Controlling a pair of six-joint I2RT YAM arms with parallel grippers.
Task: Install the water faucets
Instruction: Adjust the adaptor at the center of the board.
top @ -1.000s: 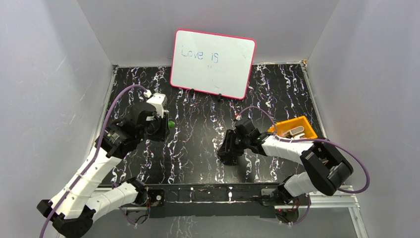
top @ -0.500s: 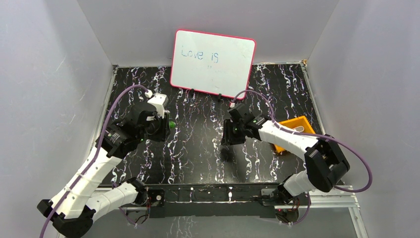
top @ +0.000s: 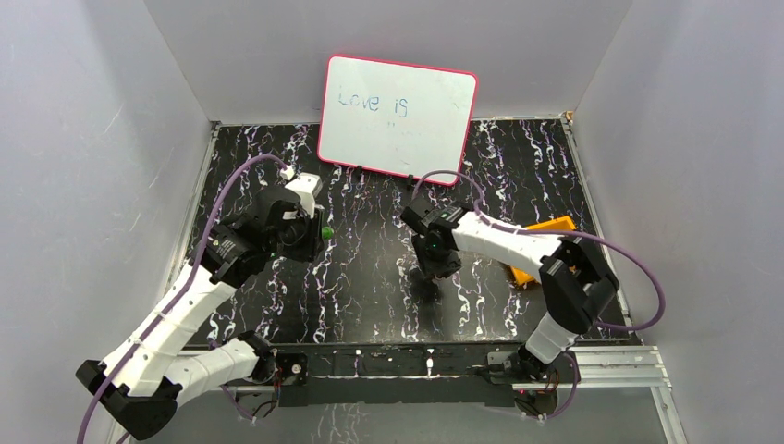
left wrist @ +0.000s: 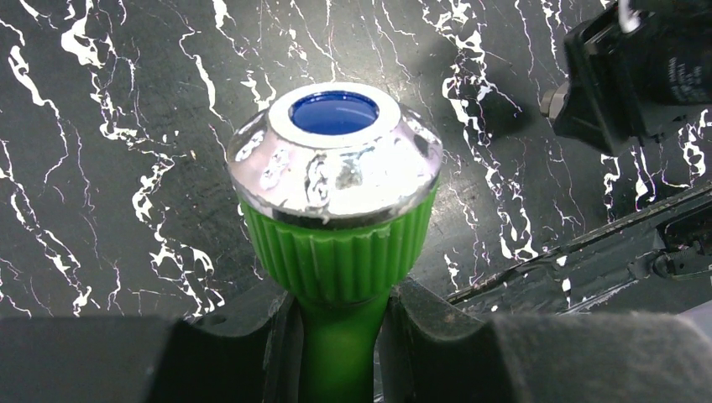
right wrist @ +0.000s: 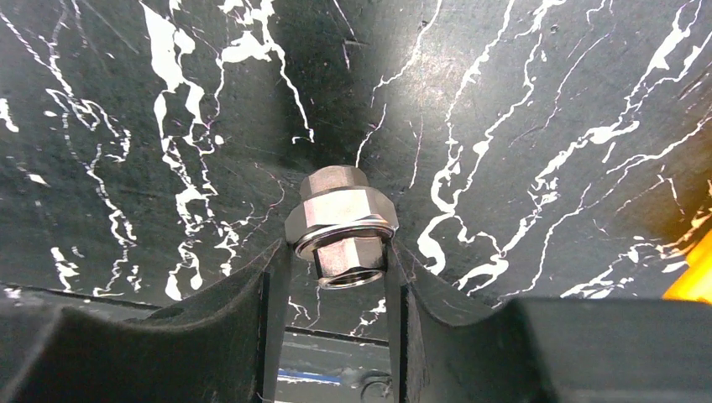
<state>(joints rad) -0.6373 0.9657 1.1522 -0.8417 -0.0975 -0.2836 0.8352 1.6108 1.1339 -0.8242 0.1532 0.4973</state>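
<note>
The water faucet (left wrist: 336, 168) fills the left wrist view: a green ribbed body under a round silver knob with a blue centre. My left gripper (left wrist: 336, 306) is shut on its green stem. From above, only a green bit of the faucet (top: 326, 231) shows at the left gripper (top: 312, 237), held over the table's left half. My right gripper (right wrist: 340, 262) is shut on a silver hex fitting (right wrist: 342, 220), pinched at its lower nut with the threaded opening facing the camera. In the top view the right gripper (top: 434, 261) hangs near the table's middle.
An orange tray (top: 553, 228) sits at the right, mostly hidden behind the right forearm. A pink-framed whiteboard (top: 398, 116) leans against the back wall. The table (top: 370, 287) is black marble-patterned, with a metal rail (top: 398, 356) along its near edge.
The right arm has moved only a little near the table's middle, carrying the fitting. The left arm has shifted slightly right with the faucet.
</note>
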